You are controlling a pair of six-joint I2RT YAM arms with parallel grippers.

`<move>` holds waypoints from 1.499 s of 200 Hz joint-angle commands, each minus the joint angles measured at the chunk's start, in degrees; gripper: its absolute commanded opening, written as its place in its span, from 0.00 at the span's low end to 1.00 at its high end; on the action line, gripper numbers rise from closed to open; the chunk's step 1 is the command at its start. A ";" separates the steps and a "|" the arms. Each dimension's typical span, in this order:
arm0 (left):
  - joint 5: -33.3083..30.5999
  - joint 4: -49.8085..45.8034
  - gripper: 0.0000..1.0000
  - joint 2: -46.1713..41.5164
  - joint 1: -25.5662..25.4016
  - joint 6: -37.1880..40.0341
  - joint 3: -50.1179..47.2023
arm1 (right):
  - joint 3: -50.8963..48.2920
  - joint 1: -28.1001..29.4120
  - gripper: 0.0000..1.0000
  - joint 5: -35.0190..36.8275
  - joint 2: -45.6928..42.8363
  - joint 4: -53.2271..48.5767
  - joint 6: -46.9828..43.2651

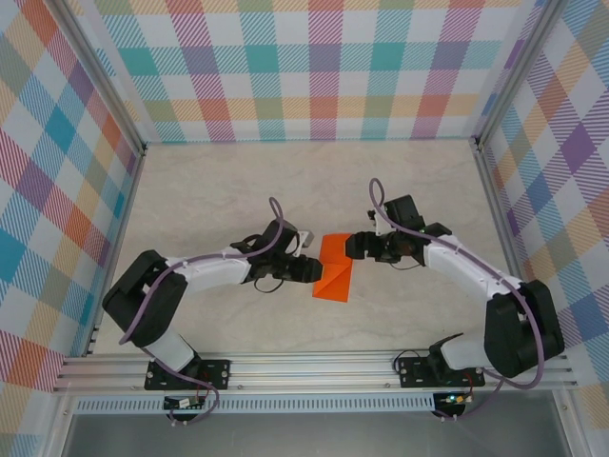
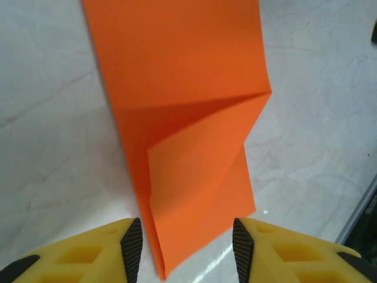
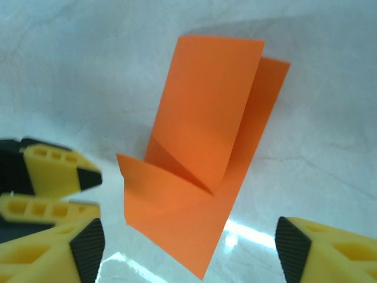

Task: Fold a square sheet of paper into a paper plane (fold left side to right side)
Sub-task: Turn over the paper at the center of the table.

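Item: square sheet of thin bright orange paper [image 1: 333, 271], matte and unmarked, lying at centre frame on the pale marbled desk [image 1: 238, 190]. It is partly folded, with one sharp diagonal crease and a flap standing loosely off the lower layer. In the top view its side edges are hidden by the fingers.

Left end effector [image 2: 187, 247]: yellow fingers with black ribbed pads, spread on either side of the sheet's near corner.

Right end effector [image 3: 188, 247]: spread wide, low, facing the left one.

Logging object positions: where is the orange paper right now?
In the top view the orange paper lies partly folded on the table, between the left pincer and the right pincer, both open.
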 commanded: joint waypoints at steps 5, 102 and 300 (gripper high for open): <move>-1.14 1.20 0.46 3.59 0.98 -1.00 2.38 | -3.85 -0.24 0.81 -7.22 -0.34 3.88 3.43; -11.06 1.12 0.57 -8.30 1.27 -2.40 -5.28 | -1.17 1.94 0.69 -19.37 18.00 20.20 13.12; 14.15 11.80 0.99 -38.36 11.59 -15.27 -0.86 | 12.39 2.02 0.00 -35.71 -3.93 34.24 12.76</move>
